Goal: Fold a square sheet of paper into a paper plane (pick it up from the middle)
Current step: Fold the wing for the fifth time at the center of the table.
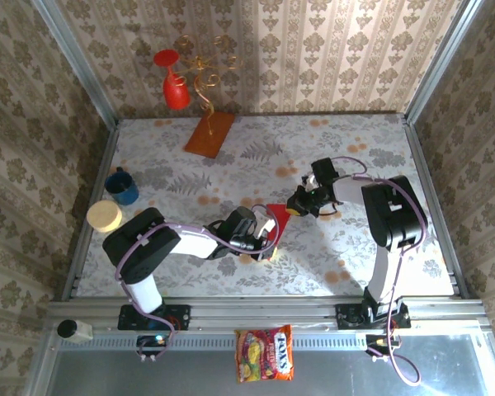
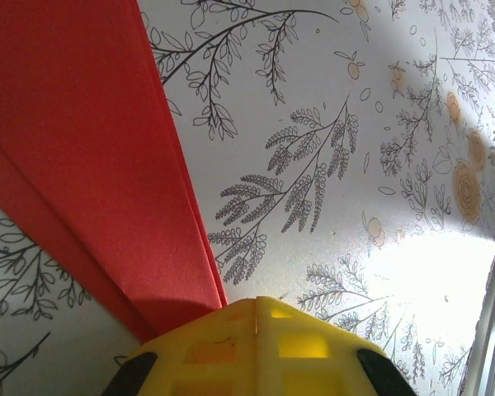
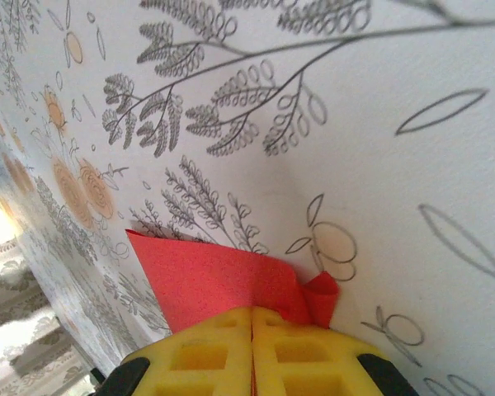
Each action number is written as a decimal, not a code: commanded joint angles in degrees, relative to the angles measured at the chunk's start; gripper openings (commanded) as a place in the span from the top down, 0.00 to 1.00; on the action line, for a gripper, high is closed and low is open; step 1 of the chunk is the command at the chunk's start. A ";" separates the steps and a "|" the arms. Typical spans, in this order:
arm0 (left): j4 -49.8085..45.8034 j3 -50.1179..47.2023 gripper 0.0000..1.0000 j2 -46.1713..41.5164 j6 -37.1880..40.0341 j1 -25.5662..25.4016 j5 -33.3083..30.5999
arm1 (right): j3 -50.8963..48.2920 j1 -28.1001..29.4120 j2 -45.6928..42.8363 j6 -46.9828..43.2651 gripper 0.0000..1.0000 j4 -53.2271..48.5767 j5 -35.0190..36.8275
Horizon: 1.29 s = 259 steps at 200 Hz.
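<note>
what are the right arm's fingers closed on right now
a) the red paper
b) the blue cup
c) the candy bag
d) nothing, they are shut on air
a: in the right wrist view the yellow right fingers are shut together with the edge of the red paper pinched between them, a corner crumpling at their tips.

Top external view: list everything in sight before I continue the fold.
folded red paper: one, bright red, table centre, between the grippers
goblet: one, red, far left, by the wire stand
wire stand: one, gold, far edge
board: one, orange-brown, far left of centre
cup: one, blue, left edge
round object: one, pale yellow, beside the cup
candy bag: one, colourful, near ledge
table: one, white floral
left gripper: one, yellow pads, shut on the paper
right gripper: one, yellow pads, shut on the paper
</note>
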 commanded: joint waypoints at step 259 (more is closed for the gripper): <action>-16.94 4.81 0.96 -9.10 0.19 2.79 0.15 | -8.61 7.61 -9.58 4.56 0.93 10.51 8.94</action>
